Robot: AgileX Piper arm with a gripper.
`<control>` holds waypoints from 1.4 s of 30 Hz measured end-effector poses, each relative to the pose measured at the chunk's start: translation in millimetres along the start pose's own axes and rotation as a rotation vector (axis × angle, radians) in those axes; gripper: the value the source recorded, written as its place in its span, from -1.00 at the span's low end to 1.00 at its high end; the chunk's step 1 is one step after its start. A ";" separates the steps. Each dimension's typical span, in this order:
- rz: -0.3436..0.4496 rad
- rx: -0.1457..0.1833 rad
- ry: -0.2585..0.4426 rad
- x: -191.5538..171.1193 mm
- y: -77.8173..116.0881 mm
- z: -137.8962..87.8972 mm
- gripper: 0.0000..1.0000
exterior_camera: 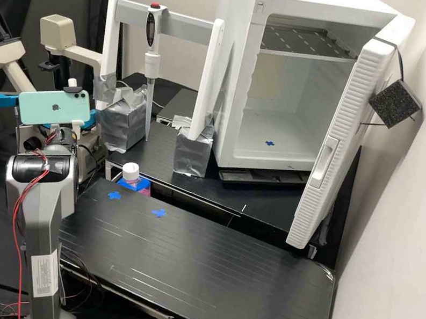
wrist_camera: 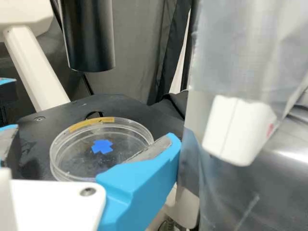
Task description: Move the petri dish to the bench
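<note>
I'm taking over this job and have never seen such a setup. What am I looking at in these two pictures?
The high view comes from a fixed camera looking down at a slant. The dark grey column at its left is the robot arm. The long black surface is the bench, with blue tape crosses on it; behind it stands an open white cabinet.

The wrist view comes from a camera on the arm itself. The round clear thing is the dish, lying on a dark plate. The blue jaws stand well apart, around the dish, with a gap on one side, so nothing looks held. Whether the nearer jaw touches it, I cannot tell.
</note>
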 end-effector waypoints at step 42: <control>-0.032 0.092 -0.033 19.4 -9.4 12.7 -1.00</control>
